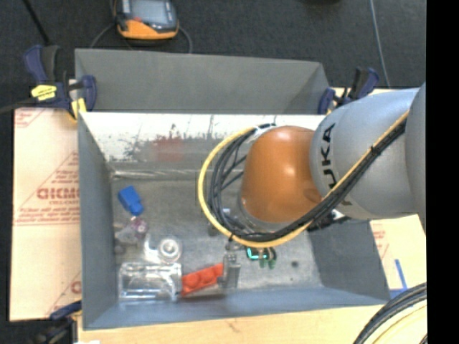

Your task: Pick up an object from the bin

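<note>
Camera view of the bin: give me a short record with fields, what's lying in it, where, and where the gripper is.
bin: grey metal bin, few loose things, mostly front left
gripper: gripper low near the front wall, at the right end of the red block
red block: red block lying flat along the front wall
clear box: clear box front left corner, left of the red block
clear round piece: clear round piece just behind the clear box
blue piece: blue piece apart, further back on the left
contact with red block: cannot tell
</note>
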